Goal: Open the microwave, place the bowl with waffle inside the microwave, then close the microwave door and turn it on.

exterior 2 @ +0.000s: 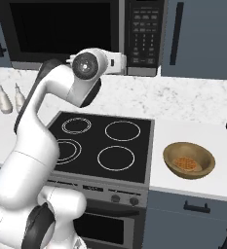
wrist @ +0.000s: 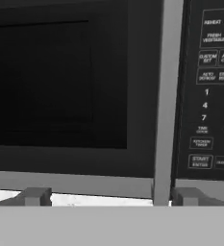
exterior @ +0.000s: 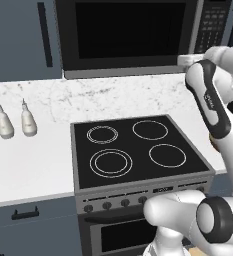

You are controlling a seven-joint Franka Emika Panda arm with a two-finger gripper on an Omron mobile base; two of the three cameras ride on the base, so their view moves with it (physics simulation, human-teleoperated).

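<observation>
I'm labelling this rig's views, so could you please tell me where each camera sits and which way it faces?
Left base view: behind the arm to its left, looking forward and down at the stove and microwave; arm at lower right.
Right base view: behind it to the right, same stove, plus the bowl; arm at lower left.
Hand view: on the hand, facing the microwave door; open gripper at the bottom.
All three views share the microwave.
</observation>
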